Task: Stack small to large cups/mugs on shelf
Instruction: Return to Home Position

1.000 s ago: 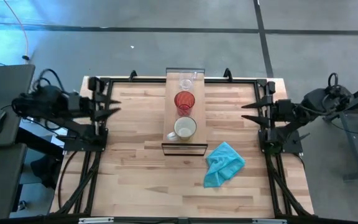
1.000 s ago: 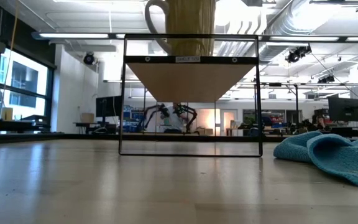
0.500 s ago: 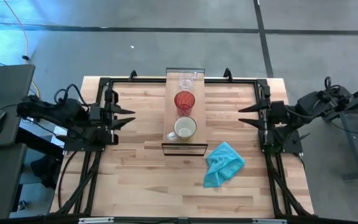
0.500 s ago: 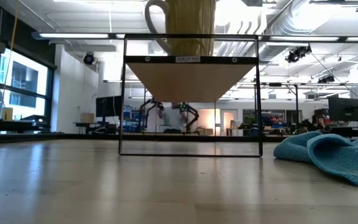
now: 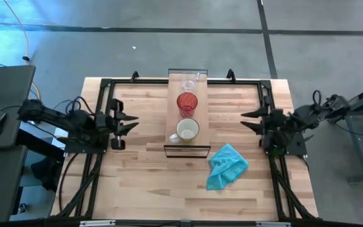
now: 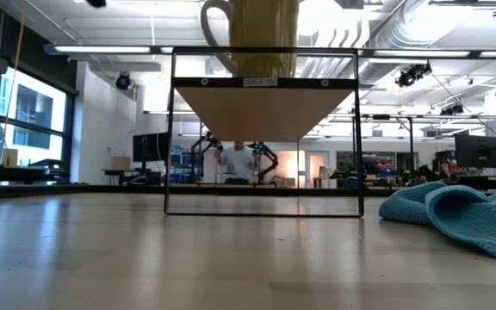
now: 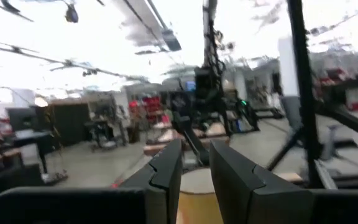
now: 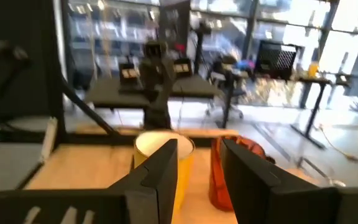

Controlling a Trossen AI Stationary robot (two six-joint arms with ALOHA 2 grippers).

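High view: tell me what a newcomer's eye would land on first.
Three vessels stand in a line on the shelf in the middle of the table: clear glass farthest, red cup between, cream mug nearest. Next, the teal cloth lies crumpled beside the shelf's near end. The left gripper and right gripper hang open at the table's sides.

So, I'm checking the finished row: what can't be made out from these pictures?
Low view: the top edge cuts the mug, which hides the red cup and glass.
Right wrist view: a right gripper finger covers part of the red cup.
High view: glass too small for detail.
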